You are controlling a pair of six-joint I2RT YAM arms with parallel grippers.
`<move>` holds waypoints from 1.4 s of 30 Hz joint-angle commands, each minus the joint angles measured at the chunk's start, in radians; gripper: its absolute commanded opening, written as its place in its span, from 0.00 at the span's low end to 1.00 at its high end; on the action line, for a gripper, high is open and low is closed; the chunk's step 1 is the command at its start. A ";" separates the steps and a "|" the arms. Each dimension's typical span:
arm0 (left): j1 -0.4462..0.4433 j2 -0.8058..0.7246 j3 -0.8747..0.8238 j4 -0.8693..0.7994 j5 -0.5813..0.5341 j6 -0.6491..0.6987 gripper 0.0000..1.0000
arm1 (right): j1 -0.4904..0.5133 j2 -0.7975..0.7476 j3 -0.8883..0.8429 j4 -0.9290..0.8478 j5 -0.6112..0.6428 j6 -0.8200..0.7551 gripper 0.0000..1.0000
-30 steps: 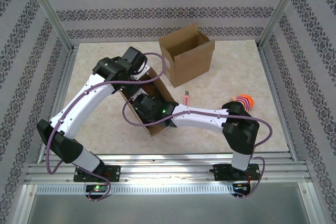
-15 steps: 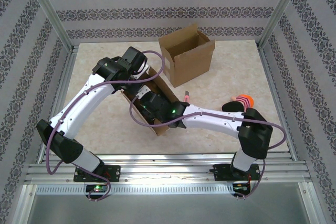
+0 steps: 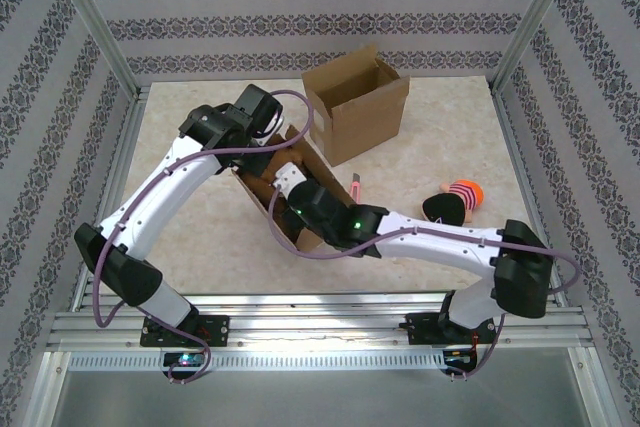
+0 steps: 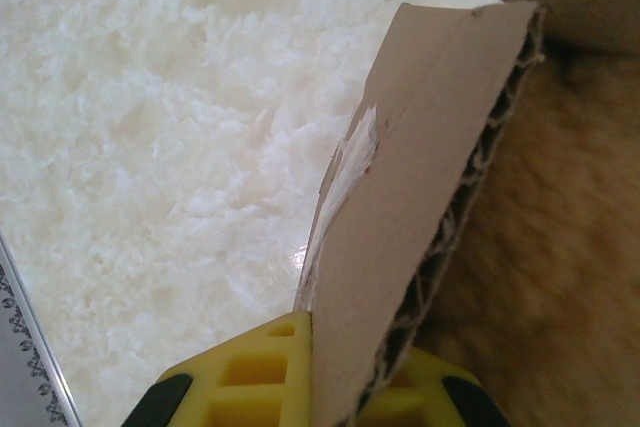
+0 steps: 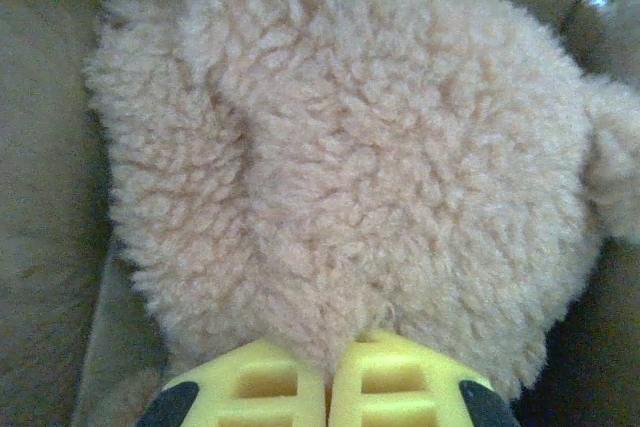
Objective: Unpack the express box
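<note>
The brown cardboard express box [image 3: 258, 185] sits open at mid-table. My left gripper [image 3: 276, 143] is shut on its far flap [image 4: 420, 167]; the corrugated edge runs between the yellow fingers [image 4: 250, 377]. My right gripper [image 3: 292, 190] reaches into the box from the right. In the right wrist view that gripper [image 5: 328, 372] is shut on the fleece of a fluffy beige plush toy [image 5: 350, 147], which lies against the box's inner walls. From above, the right wrist hides part of the plush.
A second open cardboard box [image 3: 355, 107] stands at the back centre. A small pink tool [image 3: 358, 188] lies right of the express box. An orange-and-pink striped toy [image 3: 462, 192] lies at the right. Aluminium frame posts border the table.
My right arm has raised its gripper in the express box, its elbow swinging out to the right. The left arm still holds the flap.
</note>
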State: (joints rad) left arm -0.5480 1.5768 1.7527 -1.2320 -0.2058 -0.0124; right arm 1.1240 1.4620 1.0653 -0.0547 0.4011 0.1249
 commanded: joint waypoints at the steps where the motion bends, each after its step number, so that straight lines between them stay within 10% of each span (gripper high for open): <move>1: 0.042 0.017 0.028 -0.011 -0.053 -0.054 0.00 | 0.014 -0.068 -0.051 0.122 0.000 0.019 0.00; 42: 0.302 0.023 -0.060 -0.021 0.187 -0.243 0.00 | 0.033 -0.318 -0.190 0.650 0.120 0.015 0.00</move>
State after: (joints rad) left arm -0.2798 1.6112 1.7092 -1.2358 0.0017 -0.1970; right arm 1.1664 1.2087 0.8265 0.4686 0.4915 0.1051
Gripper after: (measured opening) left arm 0.052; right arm 0.049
